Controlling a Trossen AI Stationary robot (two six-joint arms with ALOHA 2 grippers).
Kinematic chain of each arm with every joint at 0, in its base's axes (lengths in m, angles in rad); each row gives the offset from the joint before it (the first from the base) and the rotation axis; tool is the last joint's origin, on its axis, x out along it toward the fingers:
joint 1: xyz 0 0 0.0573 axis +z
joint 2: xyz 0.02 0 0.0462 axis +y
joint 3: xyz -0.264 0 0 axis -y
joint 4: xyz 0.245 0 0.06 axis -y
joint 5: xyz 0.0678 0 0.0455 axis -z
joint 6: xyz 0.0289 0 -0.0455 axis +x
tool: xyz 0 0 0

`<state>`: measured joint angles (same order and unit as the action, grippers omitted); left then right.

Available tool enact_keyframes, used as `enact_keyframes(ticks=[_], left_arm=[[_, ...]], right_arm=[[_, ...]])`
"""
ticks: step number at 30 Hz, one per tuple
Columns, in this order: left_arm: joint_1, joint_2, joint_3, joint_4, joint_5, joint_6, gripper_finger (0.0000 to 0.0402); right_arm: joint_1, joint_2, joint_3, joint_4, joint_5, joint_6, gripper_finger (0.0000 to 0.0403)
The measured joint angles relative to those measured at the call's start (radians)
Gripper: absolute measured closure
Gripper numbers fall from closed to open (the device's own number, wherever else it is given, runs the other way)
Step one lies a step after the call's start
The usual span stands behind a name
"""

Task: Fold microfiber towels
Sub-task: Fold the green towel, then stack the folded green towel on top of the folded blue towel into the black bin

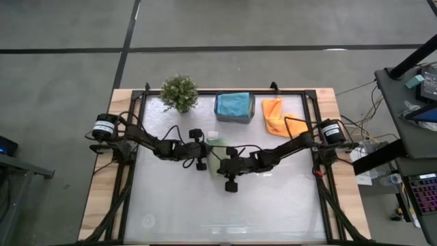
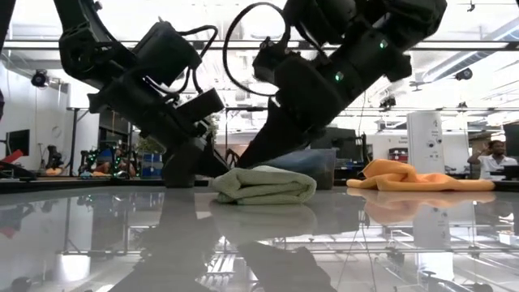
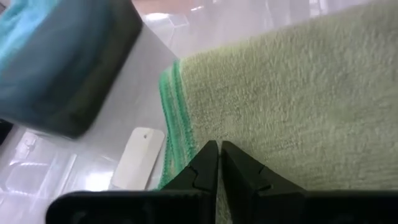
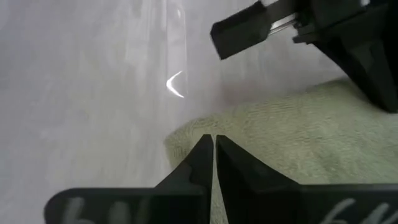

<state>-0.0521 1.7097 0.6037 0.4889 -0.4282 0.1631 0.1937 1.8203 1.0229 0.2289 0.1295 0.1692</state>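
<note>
A light green microfiber towel (image 2: 263, 185) lies folded on the table's middle; in the high view only a small part of it (image 1: 217, 141) shows between the arms. My left gripper (image 3: 217, 155) and my right gripper (image 4: 212, 146) are both shut on it, coming from either side (image 1: 209, 150) (image 1: 221, 162). A teal-blue towel (image 1: 232, 104) lies in the grey bin (image 1: 250, 113) at the far edge. An orange towel (image 1: 274, 116) lies crumpled to the bin's right. No other towels are in view. My left gripper's shut fingertips (image 3: 208, 163) are on the towel's top surface, just inside its green stitched edge (image 3: 169, 118). The fingers slant down from the table's left. The towel lies on the table. Whether cloth is pinched between them, I cannot tell. My right gripper's shut fingertips (image 4: 202, 152) meet the towel at its rounded folded end (image 4: 186, 134). The fingers slant down from the table's right. The towel rests on the table. One layer or several, I cannot tell.
A small potted plant (image 1: 179, 92) stands at the far left of the table. A white tag (image 3: 138, 158) lies beside the towel's stitched edge. The table's near half (image 1: 225, 212) is bare glossy surface. A person (image 2: 491, 158) sits in the room beyond.
</note>
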Motion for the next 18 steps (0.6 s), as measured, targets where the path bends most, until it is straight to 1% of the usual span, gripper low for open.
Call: enact_keyframes(ticks=[6,8,12,18], left_arm=[[0.000,-0.029,-0.001,0.001,0.000,0.001,0.0394],[0.000,-0.043,-0.003,-0.005,0.000,0.001,0.0394],[0.000,-0.061,-0.005,-0.006,0.000,0.001,0.0394],[0.000,-0.071,-0.005,-0.008,0.000,0.002,0.0394]], right_arm=[[-0.005,-0.065,0.000,-0.092,-0.001,0.075,0.0390],[-0.005,-0.086,0.000,-0.106,0.000,0.098,0.0384],[-0.016,-0.122,0.001,-0.164,-0.004,0.187,0.0348],[-0.067,-0.169,0.002,-0.307,-0.001,0.443,0.0272]])
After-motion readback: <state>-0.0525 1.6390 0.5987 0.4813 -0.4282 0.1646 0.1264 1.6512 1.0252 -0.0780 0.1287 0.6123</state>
